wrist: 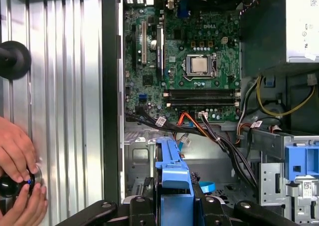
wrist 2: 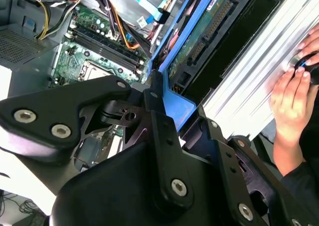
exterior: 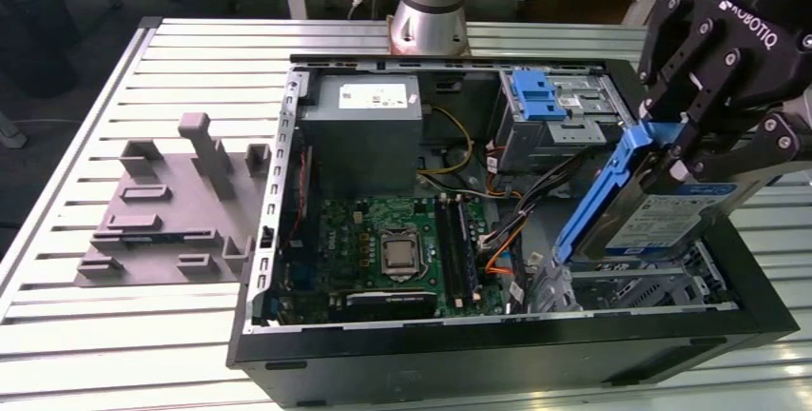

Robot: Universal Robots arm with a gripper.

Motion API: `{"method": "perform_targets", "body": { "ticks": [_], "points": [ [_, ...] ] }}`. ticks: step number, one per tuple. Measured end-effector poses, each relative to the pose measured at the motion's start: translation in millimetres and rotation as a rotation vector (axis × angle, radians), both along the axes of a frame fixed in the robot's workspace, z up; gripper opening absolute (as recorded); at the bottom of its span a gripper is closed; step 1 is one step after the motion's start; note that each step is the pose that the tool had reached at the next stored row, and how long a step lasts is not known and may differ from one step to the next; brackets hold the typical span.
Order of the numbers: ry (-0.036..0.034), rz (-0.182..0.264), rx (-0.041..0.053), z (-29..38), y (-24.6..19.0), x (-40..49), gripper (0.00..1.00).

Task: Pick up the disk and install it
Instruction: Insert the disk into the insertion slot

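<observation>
at the exterior view's right the gripper [exterior: 695, 149] is clamped on the disk [exterior: 667, 221], tilted above the open case [exterior: 508, 349], not yet seated.

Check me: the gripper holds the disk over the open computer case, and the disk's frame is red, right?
Not red: the frame is blue, as the exterior view shows. The rest is right: the gripper grips the disk over the open case.

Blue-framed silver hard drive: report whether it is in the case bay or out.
Out: the black gripper holds the blue-framed silver disk tilted over the grey metal bay.
</observation>
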State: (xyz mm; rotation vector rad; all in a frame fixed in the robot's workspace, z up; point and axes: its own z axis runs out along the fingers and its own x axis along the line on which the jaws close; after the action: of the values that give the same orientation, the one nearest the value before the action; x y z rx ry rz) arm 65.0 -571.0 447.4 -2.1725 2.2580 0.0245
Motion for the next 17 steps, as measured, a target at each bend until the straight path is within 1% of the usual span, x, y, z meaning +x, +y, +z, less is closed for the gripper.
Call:
{"method": "perform_targets", "body": {
  "ticks": [17],
  "points": [
    [0.0000,-0.005,0.0001,-4.0,0.0,6.2,0.37]
  ]
}}
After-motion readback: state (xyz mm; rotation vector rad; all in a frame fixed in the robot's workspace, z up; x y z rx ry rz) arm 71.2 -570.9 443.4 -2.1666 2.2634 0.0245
